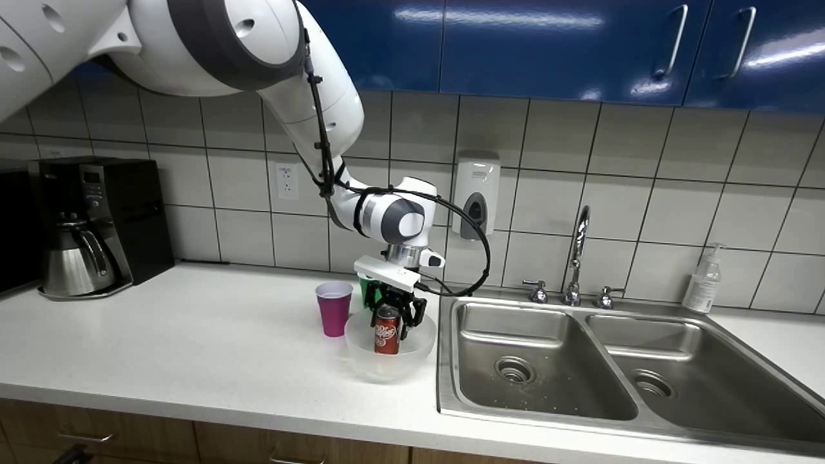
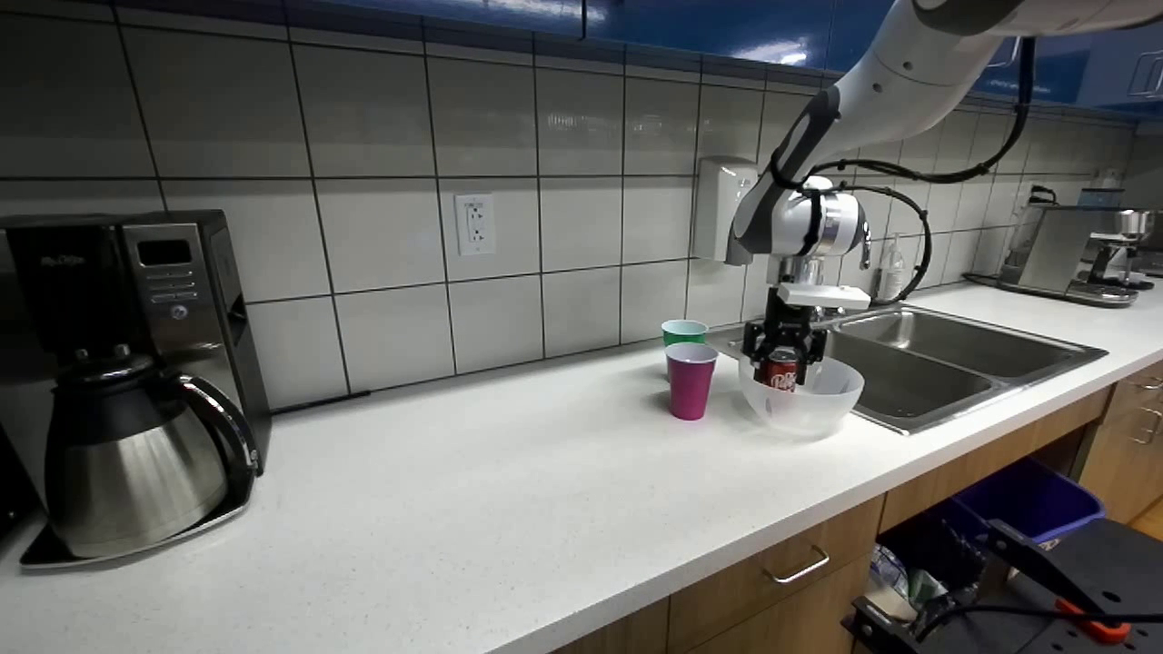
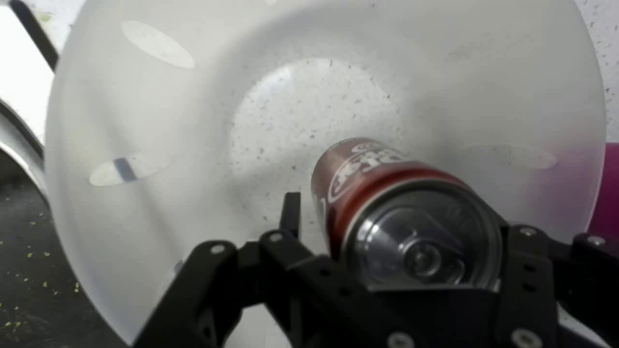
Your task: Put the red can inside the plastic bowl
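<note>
The red can [image 1: 387,335] stands upright, or nearly so, inside the plastic bowl [image 1: 385,371], a wide whitish translucent bowl on the counter. In an exterior view the can [image 2: 781,372] shows partly above the rim of the bowl [image 2: 804,416]. In the wrist view the silvery top of the can [image 3: 406,217] faces the camera, inside the bowl [image 3: 145,111]. My gripper [image 1: 389,327] is around the can's upper part with its fingers apart. In the wrist view a gap shows between the left finger and the can; the right finger shows plainly at the right of the can.
A magenta cup [image 1: 334,309] stands beside the bowl, with a green cup [image 2: 683,332] behind. The steel sink [image 1: 541,361] adjoins the bowl's other side. A coffee maker [image 2: 136,381] stands farther along the counter. A soap dispenser [image 1: 477,193] hangs on the tiled wall.
</note>
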Controlling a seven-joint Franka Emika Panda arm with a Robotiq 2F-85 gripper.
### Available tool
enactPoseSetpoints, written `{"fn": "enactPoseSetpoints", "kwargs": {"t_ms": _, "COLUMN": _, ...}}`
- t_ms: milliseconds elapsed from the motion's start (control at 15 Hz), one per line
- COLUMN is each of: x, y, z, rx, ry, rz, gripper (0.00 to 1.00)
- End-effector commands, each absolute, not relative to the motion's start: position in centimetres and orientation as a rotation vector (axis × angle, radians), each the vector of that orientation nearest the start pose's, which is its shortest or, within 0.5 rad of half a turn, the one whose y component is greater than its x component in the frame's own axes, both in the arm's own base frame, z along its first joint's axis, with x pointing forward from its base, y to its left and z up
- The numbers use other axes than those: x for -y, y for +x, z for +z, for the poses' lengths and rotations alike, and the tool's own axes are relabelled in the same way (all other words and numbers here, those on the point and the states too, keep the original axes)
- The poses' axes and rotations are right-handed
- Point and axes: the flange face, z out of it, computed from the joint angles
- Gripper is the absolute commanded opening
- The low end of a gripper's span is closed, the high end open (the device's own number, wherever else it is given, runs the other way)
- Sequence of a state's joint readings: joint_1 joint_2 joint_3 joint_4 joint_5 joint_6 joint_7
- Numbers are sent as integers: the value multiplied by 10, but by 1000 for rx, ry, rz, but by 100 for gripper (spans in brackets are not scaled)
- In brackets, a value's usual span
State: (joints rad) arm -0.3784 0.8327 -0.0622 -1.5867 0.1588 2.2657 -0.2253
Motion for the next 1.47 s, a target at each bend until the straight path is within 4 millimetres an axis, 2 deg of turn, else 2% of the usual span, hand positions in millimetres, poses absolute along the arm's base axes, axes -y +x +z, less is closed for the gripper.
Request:
{"fn": "enactPoseSetpoints", "kwargs": {"t_ms": 0, "x": 279, "y": 612, "z": 154, "rx": -441, "ry": -2977, "rz": 173, "gripper": 100}}
{"fn": "enactPoseSetpoints", "kwargs": {"t_ms": 467, "x": 267, "y": 596, "z": 215, "rx": -442, "ry": -3018, "rz": 85, "gripper": 100}}
{"fn": "enactPoseSetpoints", "kwargs": {"t_ms": 733, "x": 241, "y": 576, "z": 250, "rx": -410, "ry": -3029, "rz": 79, "gripper": 100}}
{"fn": "enactPoseSetpoints", "kwargs": {"t_ms": 1067, "x": 178, "y": 539, "z": 276, "rx": -299, "ry": -3012, "rz": 127, "gripper": 100}}
{"fn": "enactPoseSetpoints", "kwargs": {"t_ms": 1400, "x": 97, "y": 489, "z": 291, "rx": -143, "ry": -3015, "rz": 188, "gripper": 100}}
